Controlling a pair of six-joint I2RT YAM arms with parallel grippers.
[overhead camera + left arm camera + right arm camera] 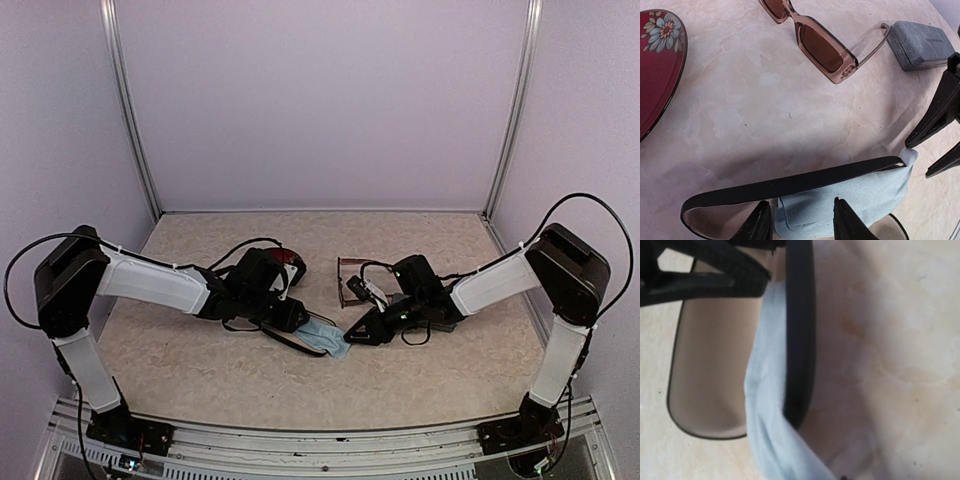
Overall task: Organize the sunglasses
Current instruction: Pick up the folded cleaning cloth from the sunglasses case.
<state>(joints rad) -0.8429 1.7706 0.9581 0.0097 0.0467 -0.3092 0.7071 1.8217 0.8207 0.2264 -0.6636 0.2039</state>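
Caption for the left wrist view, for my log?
Left gripper over light-blue cloth on a black case rim; reddish-brown sunglasses and grey-blue case beyond.

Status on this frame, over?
Left gripper jaws open, astride light-blue cloth at open black case. Right gripper jaws open alongside. Reddish-brown sunglasses lie apart, grey-blue case beside them.

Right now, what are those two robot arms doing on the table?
Both arms meet at an open black case with a light-blue cloth over its rim. The left jaws straddle the cloth; the right jaws sit at the case's end. The brown sunglasses lie unfolded farther back beside a grey-blue case, not put away yet.
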